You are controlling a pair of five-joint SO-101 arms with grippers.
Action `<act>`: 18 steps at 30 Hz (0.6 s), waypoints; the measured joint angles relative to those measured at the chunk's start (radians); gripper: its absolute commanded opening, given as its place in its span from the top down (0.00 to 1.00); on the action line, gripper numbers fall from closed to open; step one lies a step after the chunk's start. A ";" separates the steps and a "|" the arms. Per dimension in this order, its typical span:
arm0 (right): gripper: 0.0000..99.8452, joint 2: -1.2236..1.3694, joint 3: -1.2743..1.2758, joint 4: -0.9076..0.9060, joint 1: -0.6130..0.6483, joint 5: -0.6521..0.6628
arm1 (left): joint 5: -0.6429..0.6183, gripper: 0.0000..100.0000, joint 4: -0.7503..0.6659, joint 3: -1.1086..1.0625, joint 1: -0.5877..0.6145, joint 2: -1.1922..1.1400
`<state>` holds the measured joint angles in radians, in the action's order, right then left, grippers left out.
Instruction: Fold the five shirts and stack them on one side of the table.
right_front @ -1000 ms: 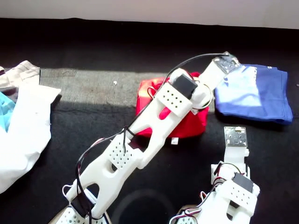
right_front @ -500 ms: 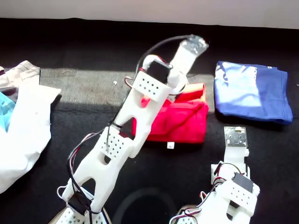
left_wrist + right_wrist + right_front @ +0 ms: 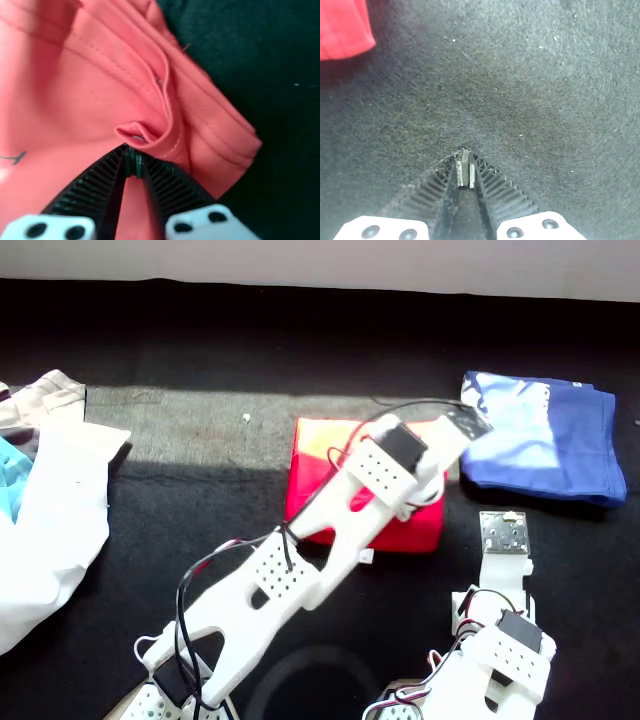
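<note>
The left arm has come down since half a second ago. Then it stood high, near the top middle of the high view, and the red folded shirt [image 3: 325, 455] looked bunched up under it. Now the arm lies low across that shirt. Its fingertips are at the right part of the shirt, just below the middle. The red folded shirt looks flatter and more square now. The right arm has not moved.

The left hand [image 3: 134, 162] is shut tight on a small pinch of red cloth near a hem. I think it holds on so it can straighten the fold of the red shirt where it lies.

The right hand [image 3: 465, 169] is closed with nothing in it. It rests on the black table [image 3: 200, 340] at the lower right of the high view. I think it is waiting out of the way.

The red folded shirt lies in the middle of the table. At the left edge lie a crumpled white shirt [image 3: 55, 515], a light blue shirt [image 3: 10, 478] and a pale cloth [image 3: 50, 395], not folded yet.
</note>
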<state>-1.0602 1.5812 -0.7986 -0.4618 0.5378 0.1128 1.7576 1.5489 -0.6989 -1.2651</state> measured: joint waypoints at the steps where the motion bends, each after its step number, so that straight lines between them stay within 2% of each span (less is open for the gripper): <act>1: 0.99 0.000 0.000 0.000 0.000 0.000 | 0.000 0.99 0.000 0.014 -0.014 0.009; 6: 0.99 0.000 0.000 0.000 0.000 0.000 | 0.000 0.99 0.000 0.026 -0.063 0.129; 11: 0.99 0.000 0.000 0.000 0.000 0.000 | 0.000 0.99 0.003 0.026 -0.040 0.199; 18: 0.99 0.000 0.000 0.000 0.000 0.000 | -0.003 0.99 0.005 0.026 0.040 0.072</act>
<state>-1.0602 1.5812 -0.7986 -0.4618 0.5378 0.1097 1.7622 1.5750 -0.6590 -1.1930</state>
